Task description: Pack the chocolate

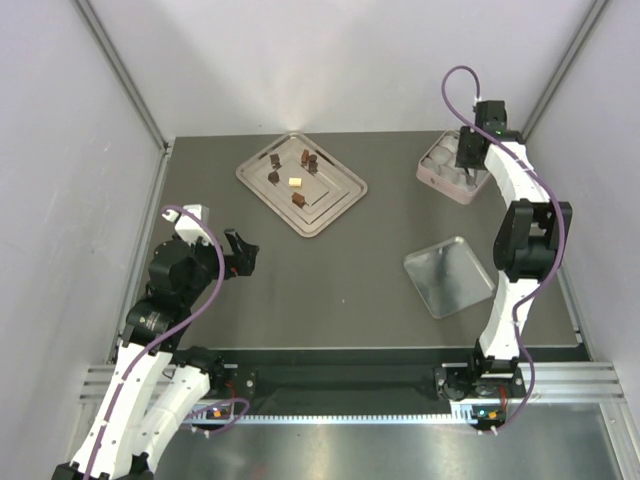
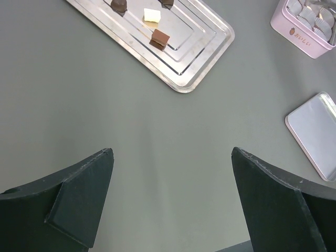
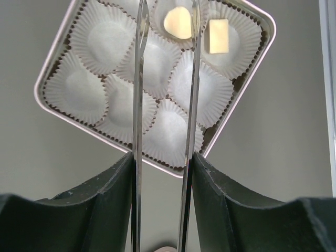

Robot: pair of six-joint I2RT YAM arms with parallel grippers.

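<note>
Right tool (image 3: 168, 10) above pink box (image 3: 39, 90), cream chocolate (image 3: 177, 23) between its parted jaws.

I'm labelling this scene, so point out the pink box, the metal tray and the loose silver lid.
pink box (image 2: 302, 38): left wrist view, on its lettered side wall.
metal tray (image 1: 340, 188): top view, on a bare stepped part near its right corner.
silver lid (image 1: 450, 277): top view, on its flat middle.

Pink rectangular tin box (image 2: 307, 41), far right of table: gold lettering on its near side wall, reads roughly "BULU". A small mark sits left of the word, too small to make out. No other readable text, labels or numbers in any view.
</note>
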